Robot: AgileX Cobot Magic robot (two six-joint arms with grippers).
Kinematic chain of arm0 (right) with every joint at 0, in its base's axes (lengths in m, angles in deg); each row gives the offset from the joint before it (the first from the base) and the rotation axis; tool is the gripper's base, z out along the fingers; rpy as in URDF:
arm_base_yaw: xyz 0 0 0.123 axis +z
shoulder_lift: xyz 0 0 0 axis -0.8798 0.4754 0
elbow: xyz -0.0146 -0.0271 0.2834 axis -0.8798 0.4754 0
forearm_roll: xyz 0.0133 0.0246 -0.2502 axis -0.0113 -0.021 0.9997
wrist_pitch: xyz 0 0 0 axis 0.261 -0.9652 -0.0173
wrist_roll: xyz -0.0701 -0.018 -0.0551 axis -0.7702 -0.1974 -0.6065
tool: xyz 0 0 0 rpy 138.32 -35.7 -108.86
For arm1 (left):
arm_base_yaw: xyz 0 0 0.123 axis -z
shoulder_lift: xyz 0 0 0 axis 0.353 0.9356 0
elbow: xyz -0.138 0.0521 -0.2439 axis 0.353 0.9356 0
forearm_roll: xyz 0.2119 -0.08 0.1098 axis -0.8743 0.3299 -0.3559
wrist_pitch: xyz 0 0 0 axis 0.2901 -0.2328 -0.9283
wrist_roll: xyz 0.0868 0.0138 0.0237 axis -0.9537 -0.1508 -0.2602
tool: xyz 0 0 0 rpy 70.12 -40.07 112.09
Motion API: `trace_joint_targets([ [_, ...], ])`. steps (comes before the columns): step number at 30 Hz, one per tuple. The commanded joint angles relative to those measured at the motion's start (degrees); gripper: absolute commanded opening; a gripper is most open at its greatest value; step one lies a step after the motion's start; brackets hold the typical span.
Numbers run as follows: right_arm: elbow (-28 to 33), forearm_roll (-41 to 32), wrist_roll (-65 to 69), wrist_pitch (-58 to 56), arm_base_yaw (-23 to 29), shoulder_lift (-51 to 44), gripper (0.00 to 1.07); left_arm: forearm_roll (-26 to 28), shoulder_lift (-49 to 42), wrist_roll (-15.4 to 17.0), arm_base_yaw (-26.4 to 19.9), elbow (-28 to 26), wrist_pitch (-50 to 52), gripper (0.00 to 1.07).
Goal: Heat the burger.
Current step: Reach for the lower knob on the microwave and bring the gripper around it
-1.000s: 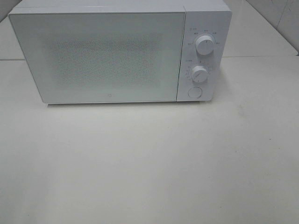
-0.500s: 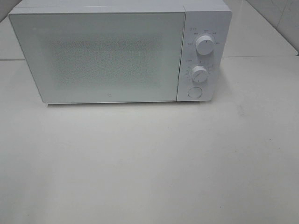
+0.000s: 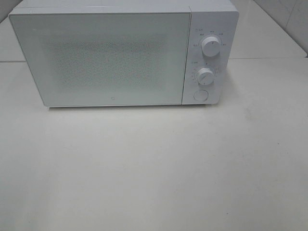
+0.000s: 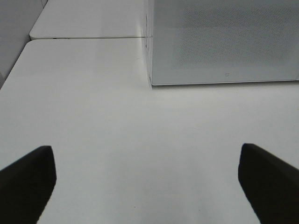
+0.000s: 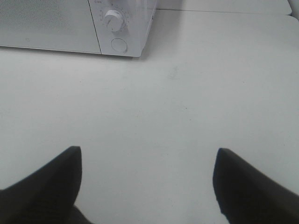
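White, with its door shut, the microwave (image 3: 101,57) stands at the back of the pale bench (image 3: 154,168) before you. Your left fingers (image 4: 28,182) are spread wide and your right fingers (image 5: 46,186) also stand well apart, both above the bench and holding nothing. The burger shows in no view, so you cannot tell where it is.

Of the left tool (image 4: 148,184) only two fingers (image 4: 25,182) show: matte black slabs with plain, smooth faces and flat, slanted ends. The right tool (image 5: 148,186) shows a like pair of matte black fingers (image 5: 254,186), broad at the base and narrowing to blunt, rounded corners. The rest of each arm is out of view.
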Motion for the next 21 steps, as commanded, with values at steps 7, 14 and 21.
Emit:
trace_joint_targets([
  [7,-3.27,0.00,0.29,1.09,-0.11,1.32,0.75,0.40,-1.32,-0.17,-0.17,0.29,0.00,0.98],
  [14,-4.01,0.40,0.29,8.77,0.11,10.03,0.75,0.40,-1.32,-0.17,-0.17,0.29,0.00,0.98],
  [21,-3.78,0.40,0.29,14.61,0.11,15.99,0.75,0.40,-1.26,-0.23,-0.17,0.29,0.00,0.98],
])
